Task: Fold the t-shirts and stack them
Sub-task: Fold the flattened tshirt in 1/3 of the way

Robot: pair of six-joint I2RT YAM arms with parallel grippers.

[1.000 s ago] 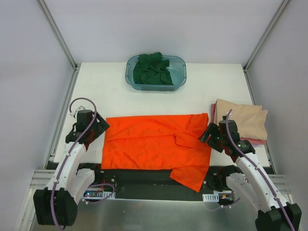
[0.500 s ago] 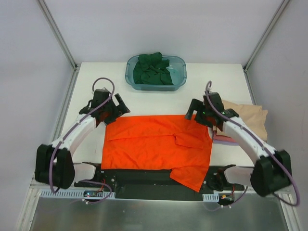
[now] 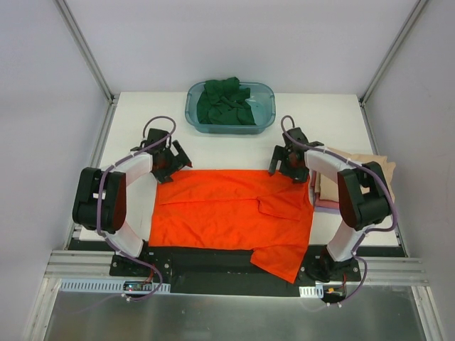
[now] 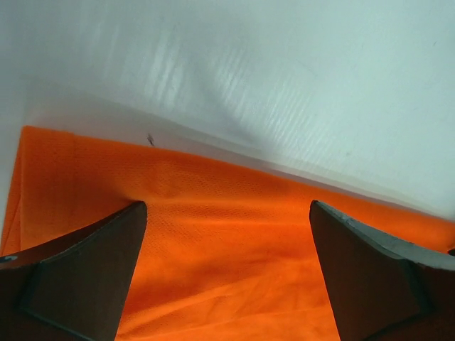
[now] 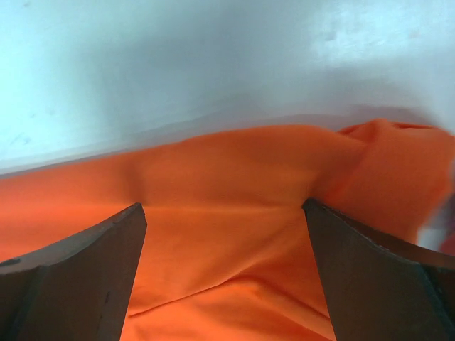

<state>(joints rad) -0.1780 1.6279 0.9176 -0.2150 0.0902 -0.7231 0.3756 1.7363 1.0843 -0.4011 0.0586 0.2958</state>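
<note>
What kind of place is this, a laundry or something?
Probably a robotics lab test booth: a white table boxed in by plain panels on metal framing, with a left arm and right arm bolted at its near edge.

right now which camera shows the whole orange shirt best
The top external view: the orange shirt lies spread out with its whole outline visible. Both wrist views show only a close strip along its far edge.
</note>
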